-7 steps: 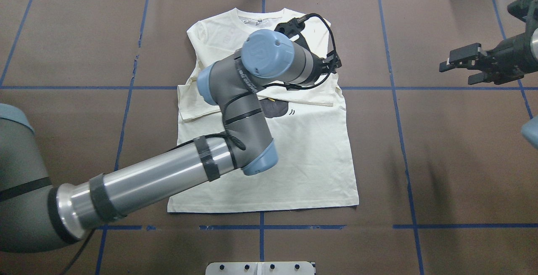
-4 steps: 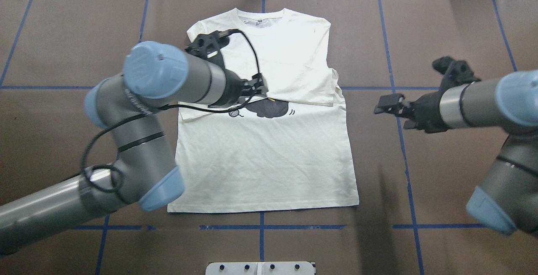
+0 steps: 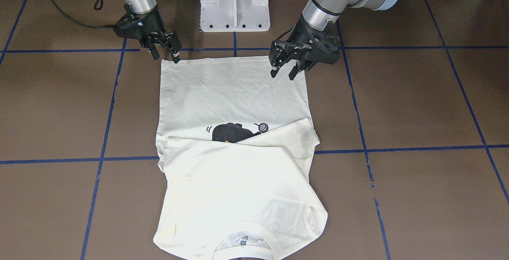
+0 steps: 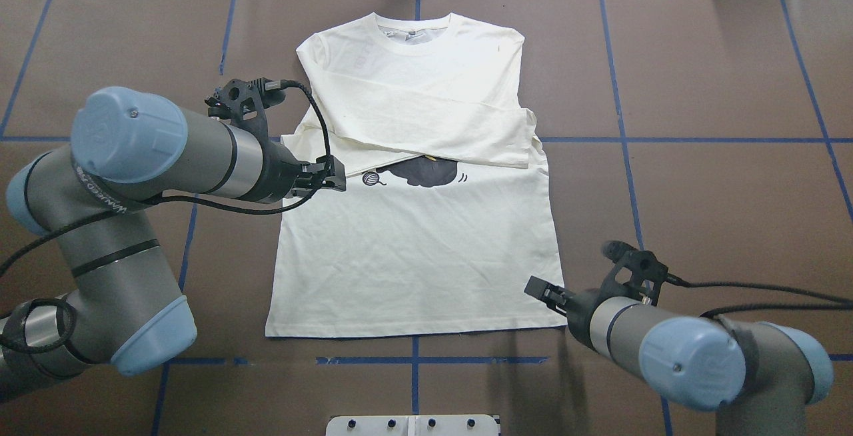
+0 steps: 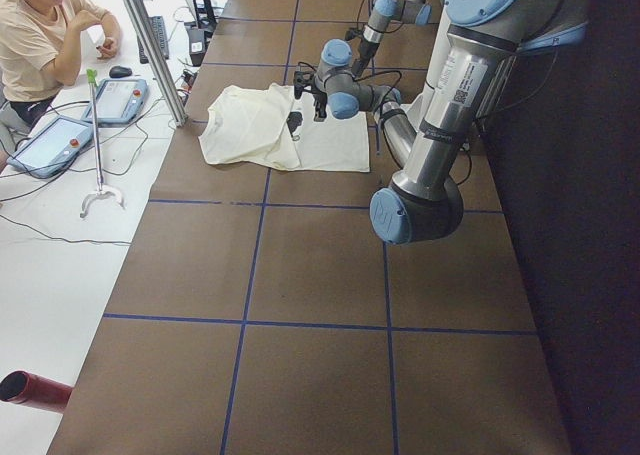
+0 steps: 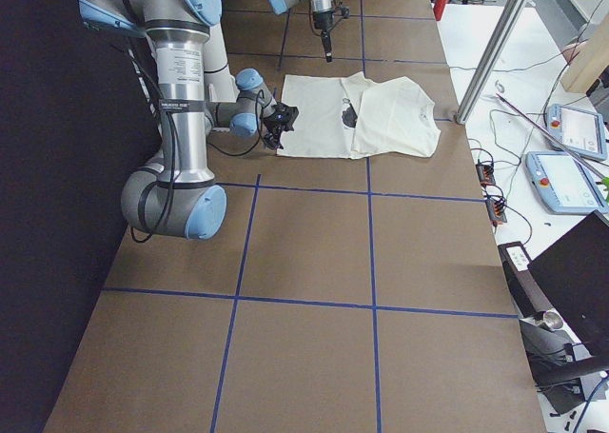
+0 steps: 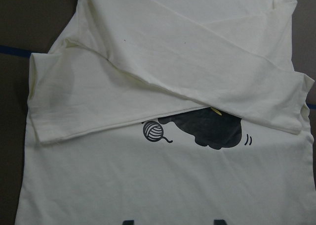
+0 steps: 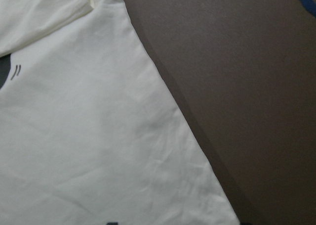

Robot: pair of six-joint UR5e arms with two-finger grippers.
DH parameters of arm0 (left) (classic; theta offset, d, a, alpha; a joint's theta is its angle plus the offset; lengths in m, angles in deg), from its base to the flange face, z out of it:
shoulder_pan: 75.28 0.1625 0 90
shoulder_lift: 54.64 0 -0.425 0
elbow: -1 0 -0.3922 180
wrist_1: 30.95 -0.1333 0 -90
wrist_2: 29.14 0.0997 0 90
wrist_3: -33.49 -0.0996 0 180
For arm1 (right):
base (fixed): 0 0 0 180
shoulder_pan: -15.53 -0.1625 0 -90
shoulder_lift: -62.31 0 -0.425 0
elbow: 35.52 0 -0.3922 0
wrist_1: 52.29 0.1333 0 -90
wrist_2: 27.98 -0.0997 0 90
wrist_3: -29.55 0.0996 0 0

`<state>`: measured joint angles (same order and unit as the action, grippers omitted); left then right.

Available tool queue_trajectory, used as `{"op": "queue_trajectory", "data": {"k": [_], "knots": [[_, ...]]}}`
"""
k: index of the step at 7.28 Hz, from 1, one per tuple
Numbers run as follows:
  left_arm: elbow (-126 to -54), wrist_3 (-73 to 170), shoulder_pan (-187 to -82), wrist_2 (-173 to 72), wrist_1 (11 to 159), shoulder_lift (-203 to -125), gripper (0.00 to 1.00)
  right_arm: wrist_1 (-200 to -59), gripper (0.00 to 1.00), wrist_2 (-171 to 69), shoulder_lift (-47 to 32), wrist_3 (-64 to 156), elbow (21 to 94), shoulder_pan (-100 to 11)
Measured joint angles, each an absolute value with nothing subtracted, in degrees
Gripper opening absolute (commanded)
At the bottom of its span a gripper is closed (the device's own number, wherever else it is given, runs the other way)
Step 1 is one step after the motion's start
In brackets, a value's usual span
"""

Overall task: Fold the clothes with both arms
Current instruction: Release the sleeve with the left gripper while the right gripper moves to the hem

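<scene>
The cream T-shirt (image 4: 426,249) lies flat, collar at the far edge, hem toward me. Both sleeves are folded across the chest and cover most of the black cat print (image 4: 426,171); the yarn ball (image 4: 370,179) shows. My left gripper (image 4: 338,181) is open and empty, held above the shirt's left side; in the front view (image 3: 283,73) its fingers hang apart near the hem. My right gripper (image 4: 535,287) is open and empty by the hem's right corner, also in the front view (image 3: 165,55). The left wrist view shows the folded sleeves and yarn ball (image 7: 153,131); the right wrist view shows the shirt's side edge (image 8: 74,136).
The brown table top (image 4: 700,189) carries blue tape lines. My white pedestal base (image 3: 234,1) stands behind the hem. A metal post (image 5: 150,50), teach pendants (image 5: 120,100) and a seated person (image 5: 40,35) are beyond the far edge.
My left gripper drew back from the shirt's far right shoulder to its left side. My right arm swung in from the right edge to the hem's right corner.
</scene>
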<state>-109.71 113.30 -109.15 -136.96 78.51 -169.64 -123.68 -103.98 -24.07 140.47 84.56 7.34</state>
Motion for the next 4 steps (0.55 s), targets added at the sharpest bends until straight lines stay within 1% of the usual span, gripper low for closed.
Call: {"op": "queue_trajectory", "data": {"k": [3, 4], "knots": [[-108.9, 114.4, -109.2, -137.0, 78.5, -169.6, 0.64, -128.0, 0.72, -100.5, -24.0, 143.6, 83.1, 10.4], [-108.8, 114.5, -109.3, -137.0, 78.5, -169.6, 0.65, -128.4, 0.52, -100.4, -24.0, 143.7, 82.5, 10.5]]}}
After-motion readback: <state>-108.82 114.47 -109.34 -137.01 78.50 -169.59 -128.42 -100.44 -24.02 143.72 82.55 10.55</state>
